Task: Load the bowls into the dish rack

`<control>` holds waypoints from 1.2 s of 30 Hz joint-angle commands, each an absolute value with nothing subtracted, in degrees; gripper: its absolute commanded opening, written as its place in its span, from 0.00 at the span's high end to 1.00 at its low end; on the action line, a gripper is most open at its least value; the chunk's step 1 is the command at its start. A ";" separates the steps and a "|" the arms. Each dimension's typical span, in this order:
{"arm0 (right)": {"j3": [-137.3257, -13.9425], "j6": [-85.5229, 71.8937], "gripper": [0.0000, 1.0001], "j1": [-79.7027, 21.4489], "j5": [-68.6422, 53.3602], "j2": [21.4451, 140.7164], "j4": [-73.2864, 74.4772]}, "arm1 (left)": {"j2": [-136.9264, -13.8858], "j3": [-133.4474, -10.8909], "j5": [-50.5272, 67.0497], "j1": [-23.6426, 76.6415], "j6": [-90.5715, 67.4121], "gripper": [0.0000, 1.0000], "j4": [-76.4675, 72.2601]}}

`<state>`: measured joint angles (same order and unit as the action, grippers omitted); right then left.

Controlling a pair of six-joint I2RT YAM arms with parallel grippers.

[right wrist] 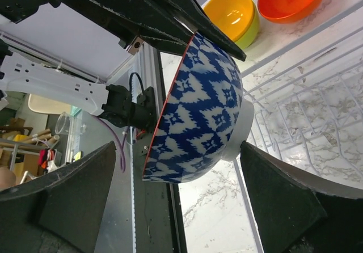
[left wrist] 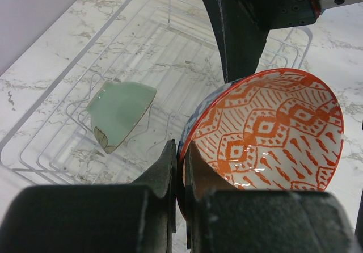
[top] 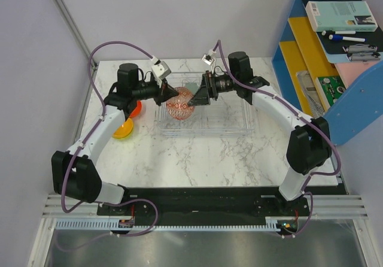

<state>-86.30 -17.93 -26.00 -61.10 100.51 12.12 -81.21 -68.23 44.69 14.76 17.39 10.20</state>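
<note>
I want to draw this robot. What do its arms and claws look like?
The left arm and right arm are white tubes with chunky black joints. A purple cable runs along each. The left gripper and right gripper have black wedge fingers.

Left arm [top: 99, 126] and right arm [top: 278, 106] angled inward, left fingers [left wrist: 164, 176] pinching patterned bowl [left wrist: 266, 128] rim, right fingers [right wrist: 68, 202] spread
</note>
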 commanded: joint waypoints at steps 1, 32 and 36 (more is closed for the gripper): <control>-84.91 -24.59 0.02 -25.32 -66.08 102.12 2.58 | -77.43 -67.68 47.02 15.38 13.80 0.98 4.31; -77.17 -47.37 0.77 -25.14 -70.75 103.18 -25.31 | -77.61 -67.24 45.97 16.26 12.83 0.98 3.25; -77.87 -44.40 0.97 -25.14 -69.27 102.83 -19.47 | -77.78 -67.06 45.79 16.35 13.18 0.84 3.60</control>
<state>-77.25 -46.78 -24.99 -69.60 104.64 -20.88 -78.48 -66.61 43.20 15.51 14.52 7.09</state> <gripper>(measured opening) 0.758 0.080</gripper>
